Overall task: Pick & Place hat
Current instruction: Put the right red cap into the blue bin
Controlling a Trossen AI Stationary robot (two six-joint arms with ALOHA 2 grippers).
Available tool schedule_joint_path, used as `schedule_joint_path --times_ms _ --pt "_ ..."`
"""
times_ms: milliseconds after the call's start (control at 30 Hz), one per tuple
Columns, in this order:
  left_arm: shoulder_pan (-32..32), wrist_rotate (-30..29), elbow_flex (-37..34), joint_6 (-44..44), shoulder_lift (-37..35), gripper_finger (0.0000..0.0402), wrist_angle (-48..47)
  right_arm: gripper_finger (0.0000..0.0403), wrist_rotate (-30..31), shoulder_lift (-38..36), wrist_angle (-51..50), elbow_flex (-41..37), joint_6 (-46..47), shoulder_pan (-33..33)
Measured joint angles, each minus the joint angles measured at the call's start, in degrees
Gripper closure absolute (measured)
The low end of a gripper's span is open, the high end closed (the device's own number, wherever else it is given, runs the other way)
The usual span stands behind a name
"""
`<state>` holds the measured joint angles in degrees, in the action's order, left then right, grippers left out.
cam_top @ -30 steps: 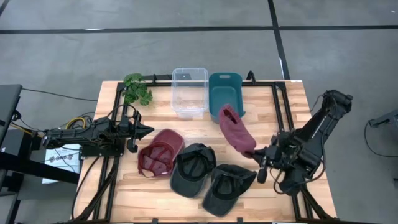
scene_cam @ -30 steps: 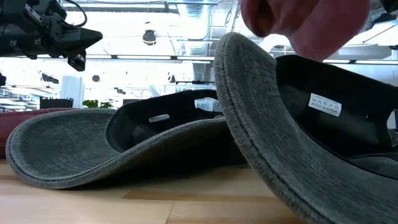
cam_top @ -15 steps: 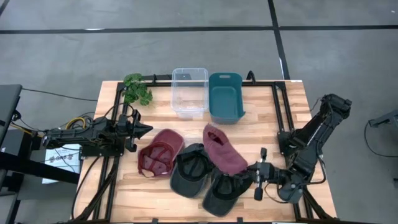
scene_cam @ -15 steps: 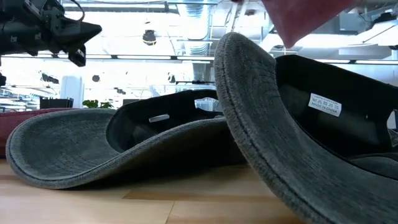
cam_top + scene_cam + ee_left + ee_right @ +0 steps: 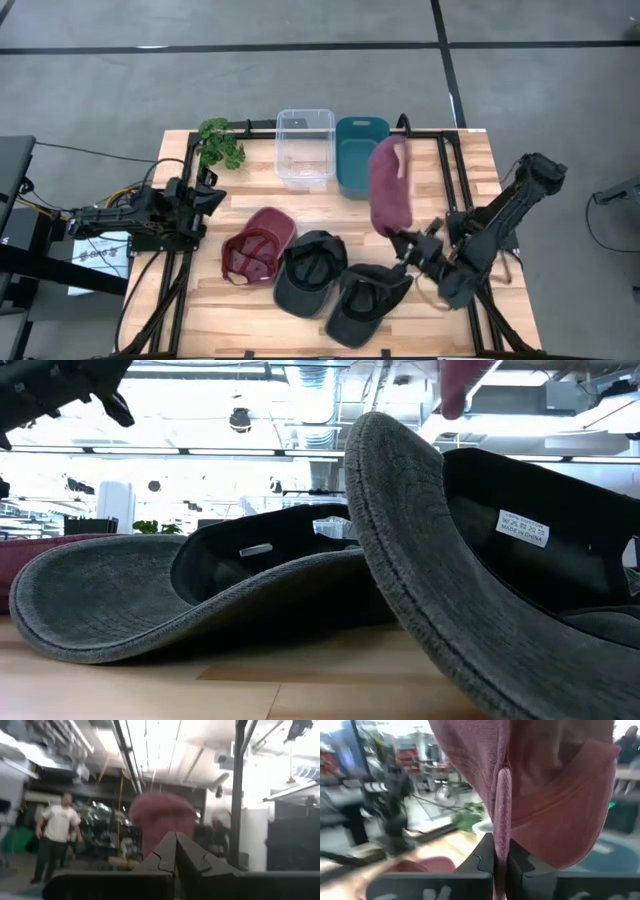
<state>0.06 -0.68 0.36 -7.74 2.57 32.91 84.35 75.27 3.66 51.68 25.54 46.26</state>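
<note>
My right gripper (image 5: pixel 404 243) is shut on a maroon hat (image 5: pixel 388 186) held in the air at the table's right. The hat's far end reaches over the teal bin (image 5: pixel 352 150). It fills the right wrist view (image 5: pixel 545 785) and shows at the top of the low view (image 5: pixel 462 382). My left gripper (image 5: pixel 213 197) is shut and empty above the table's left side, and it also shows in the left wrist view (image 5: pixel 175 851). A second maroon hat (image 5: pixel 257 245) and two dark grey hats (image 5: pixel 310 272) (image 5: pixel 364 299) lie crown down on the table. My right gripper pinches an edge of the maroon hat (image 5: pixel 501 827) between its two fingers. The fingers come from the table's near right side, slanting toward the far edge. The hat is lifted clear of the table and reaches out beyond the fingertips toward the teal bin.
A clear bin (image 5: pixel 305 148) stands beside the teal bin at the far edge. A green plant (image 5: pixel 220 143) lies at the far left. The dark hats' brims (image 5: pixel 400 560) fill the low view. A black frame (image 5: pixel 445 160) runs along the table's edges. A person (image 5: pixel 54 837) stands in the room beyond.
My right gripper has swung the maroon hat toward the near edge over the dark hats, then back toward the far edge, so the hat now reaches the teal bin. My left gripper has drawn back toward the table's left edge.
</note>
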Motion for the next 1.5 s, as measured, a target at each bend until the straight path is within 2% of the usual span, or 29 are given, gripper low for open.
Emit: schedule_joint_path --times_ms 100,133,267,333,433,567,700,800,933,1033,1200,1500 --pt "-0.35 0.56 0.0 -1.5 3.85 0.0394 -1.59 0.0401 -27.55 -2.58 2.46 0.02 2.98 -5.54" --pt "-0.51 0.54 0.0 -1.54 5.56 0.0394 -1.77 0.04 -33.48 -1.91 4.92 0.02 1.52 -7.01" --pt "-0.72 -0.11 0.0 -0.68 14.25 0.0394 0.01 0.0401 -40.32 0.17 14.56 0.0 -7.47 -10.29" --pt "-0.72 -0.39 0.0 -0.34 18.83 0.0394 3.48 0.0401 -45.59 0.31 15.69 0.02 -9.44 -12.01" --pt "-0.7 1.46 0.0 -0.29 25.89 0.0394 9.87 0.0401 -55.65 0.62 15.29 0.0 -10.9 -14.35" --pt "-0.7 6.79 0.0 1.61 35.23 0.0394 18.0 0.0401 -70.07 0.91 12.38 0.0 -11.02 -16.61" --pt "-0.77 8.25 1.11 4.33 43.46 0.0394 22.38 0.04 -78.34 0.91 6.58 0.0 -12.98 -17.14" --pt "-1.65 8.7 3.96 5.82 49.37 0.0394 22.47 0.0399 -81.34 0.91 3.95 0.0 -13.44 -17.13" --pt "-4.5 12.55 9.07 10.22 56.26 0.0394 22.74 0.04 -79.15 0.91 0.71 0.0 -9.99 -17.89" --pt "-6.74 13.17 11.83 14.54 58.89 0.0394 22.71 0.0399 -77.74 0.91 -2.29 0.0 -7.21 -18.7" --pt "-7.83 13.17 12.9 19.03 57.73 0.0394 22.42 0.0399 -74.89 0.91 -7.24 0.0 -3.36 -18.75" --pt "-7.78 12.65 12.94 19.14 54.83 0.0394 18.4 0.0399 -73.89 0.91 -7.51 0.0 -2.9 -18.78"
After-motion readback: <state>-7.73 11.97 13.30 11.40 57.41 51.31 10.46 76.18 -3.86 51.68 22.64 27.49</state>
